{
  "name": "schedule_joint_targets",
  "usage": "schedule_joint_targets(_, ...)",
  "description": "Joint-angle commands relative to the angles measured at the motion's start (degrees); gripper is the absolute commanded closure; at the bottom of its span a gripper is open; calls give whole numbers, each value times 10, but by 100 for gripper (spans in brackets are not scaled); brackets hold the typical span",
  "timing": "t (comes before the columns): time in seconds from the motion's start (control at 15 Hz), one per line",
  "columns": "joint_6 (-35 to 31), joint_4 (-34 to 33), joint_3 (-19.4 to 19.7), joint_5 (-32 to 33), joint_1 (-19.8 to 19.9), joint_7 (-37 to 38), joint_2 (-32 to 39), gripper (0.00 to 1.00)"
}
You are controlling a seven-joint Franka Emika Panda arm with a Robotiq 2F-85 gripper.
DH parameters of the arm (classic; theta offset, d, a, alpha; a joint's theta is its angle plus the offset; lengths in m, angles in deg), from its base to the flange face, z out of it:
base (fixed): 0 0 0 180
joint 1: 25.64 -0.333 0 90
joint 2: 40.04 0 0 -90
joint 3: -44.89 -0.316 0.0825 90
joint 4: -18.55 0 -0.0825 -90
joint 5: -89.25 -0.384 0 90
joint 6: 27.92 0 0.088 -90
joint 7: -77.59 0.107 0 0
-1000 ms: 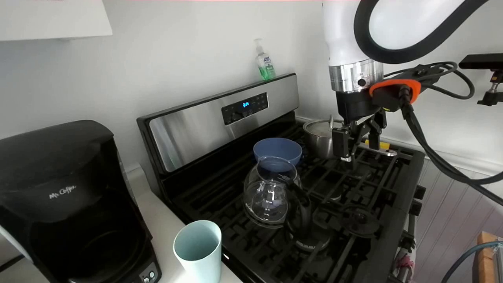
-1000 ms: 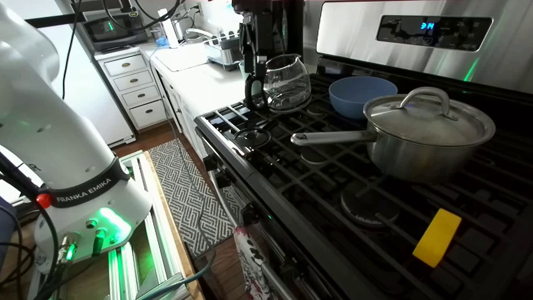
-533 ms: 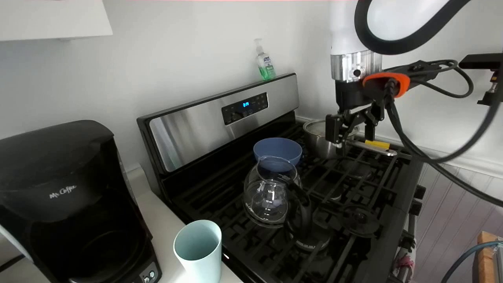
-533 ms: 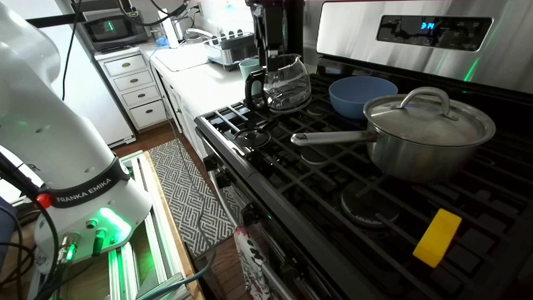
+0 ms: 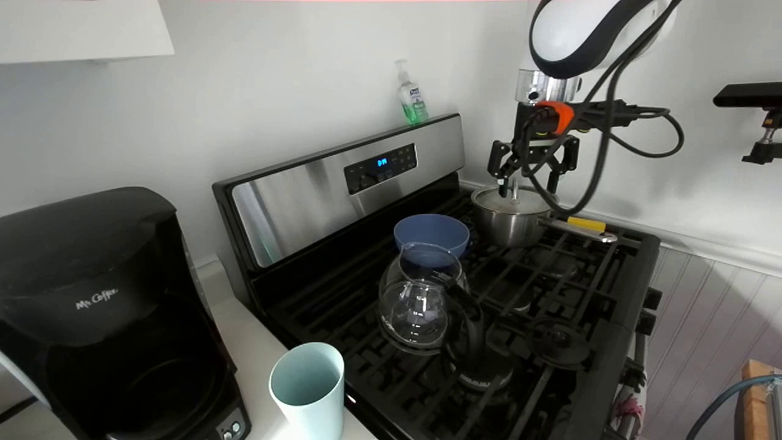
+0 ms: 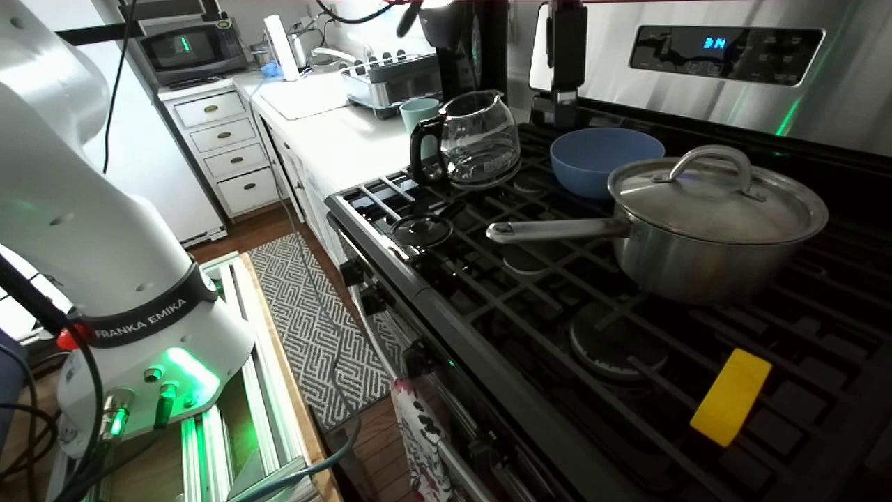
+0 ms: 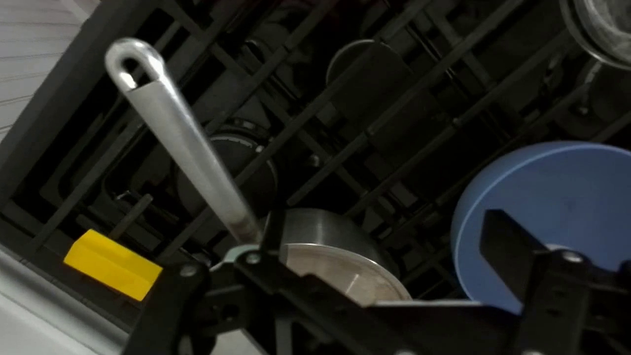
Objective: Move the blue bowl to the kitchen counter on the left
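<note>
On the black, metal-grated stove top: round, smooth, medium-blue bowl, ungrasped | done: nothing, we judge; remaining: grasp, lift, placing on pale off-white countertop | black two-fingered gripper: jaws wide, holding nothing | counted overall, one each: bowl; lidded metal saucepan; clear glass carafe; pale teal cup; yellow block

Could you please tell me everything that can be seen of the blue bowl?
The blue bowl is round, plain and smooth, perhaps plastic, with a thin rim; no handle shows. It stands upright on the black stove grates, toward the back, between the glass carafe and the lidded saucepan, seemingly touching neither. No contents show in the visible part of its inside. The tool is open and does not hold it.
</note>
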Motion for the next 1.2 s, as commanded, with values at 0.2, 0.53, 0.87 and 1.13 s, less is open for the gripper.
schedule_joint_targets(0.2, -18, -16, 9, -18, -11, 25, 34, 0)
schedule_joint_targets(0.53, -190, -34, 2, -165, -25, 65, 136, 0)
schedule_joint_targets(0.87, -297, -72, -8, -248, -47, 77, 245, 0)
schedule_joint_targets(1.13, -304, -113, -14, -272, -54, 73, 297, 26)
